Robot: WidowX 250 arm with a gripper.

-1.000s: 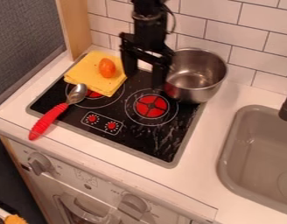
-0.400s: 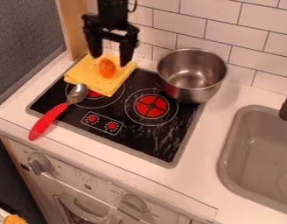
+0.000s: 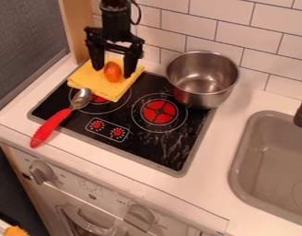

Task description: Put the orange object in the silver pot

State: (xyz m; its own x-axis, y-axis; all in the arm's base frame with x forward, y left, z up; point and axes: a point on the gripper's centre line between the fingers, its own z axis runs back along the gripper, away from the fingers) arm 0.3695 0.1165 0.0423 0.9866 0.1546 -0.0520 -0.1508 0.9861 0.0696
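The 1 camera view looks from above the front side of the toy kitchen counter, down at a steep slant, facing the white tiled wall from 12 to 2 o'clock. It is near enough that the black cooktop fits whole around the middle, towards 9 o'clock, while the sink at 4 o'clock is cut by the border. The angle shows the inner bottom of the silver pot and, at 7 o'clock, the oven front, with what is probably its window at the lower border.
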